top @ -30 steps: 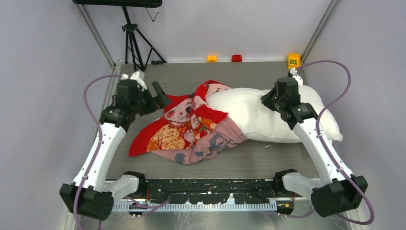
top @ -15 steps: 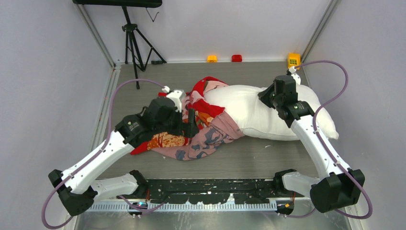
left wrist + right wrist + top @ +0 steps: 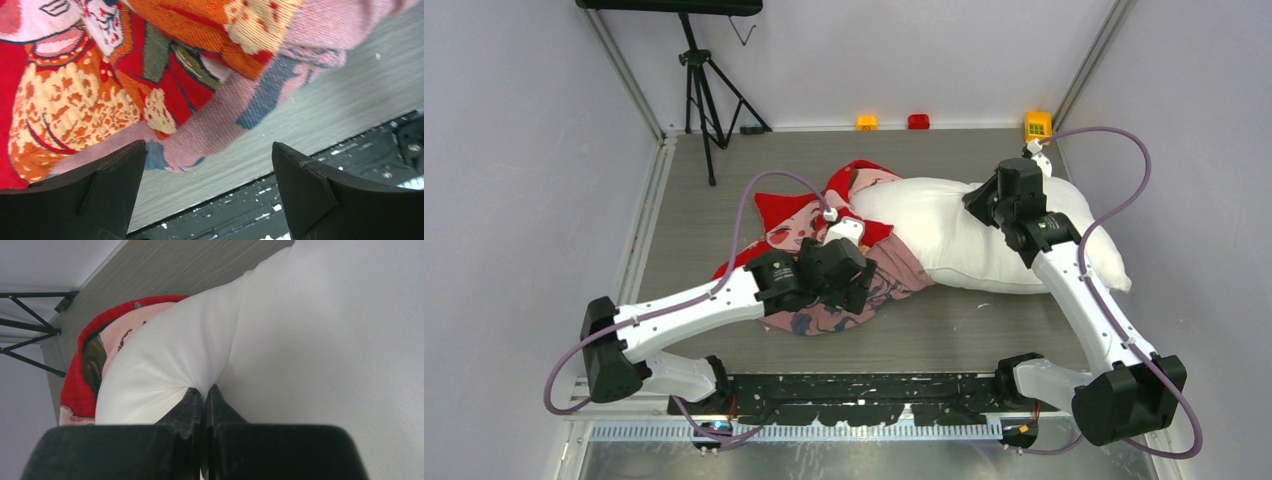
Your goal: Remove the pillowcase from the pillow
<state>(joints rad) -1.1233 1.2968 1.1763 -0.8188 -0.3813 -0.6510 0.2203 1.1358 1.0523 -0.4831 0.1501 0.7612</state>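
The red printed pillowcase (image 3: pixel 776 226) lies bunched at mid-table, its pinkish-grey inside showing at the near edge, and still covers the left end of the white pillow (image 3: pixel 934 235). My left gripper (image 3: pixel 860 290) is open and empty, well above the pillowcase's near edge; in the left wrist view the fabric (image 3: pixel 100 75) fills the upper left and the gripper (image 3: pixel 208 147) has its jaws wide apart. My right gripper (image 3: pixel 984 206) is shut on a pinch of the pillow. In the right wrist view the gripper (image 3: pixel 205 389) grips white pillow fabric (image 3: pixel 300 330), with the pillowcase (image 3: pixel 75 385) beyond.
A black tripod (image 3: pixel 699 85) stands at the back left. A small orange block (image 3: pixel 867 122), a red block (image 3: pixel 919 121) and a yellow device (image 3: pixel 1037 125) sit along the back edge. A black rail (image 3: pixel 864 390) runs along the near edge. Walls close both sides.
My left arm moved a short way right and toward the near side, over the pillowcase, its gripper still open. The right gripper stayed shut on the pillow, which shifted slightly.
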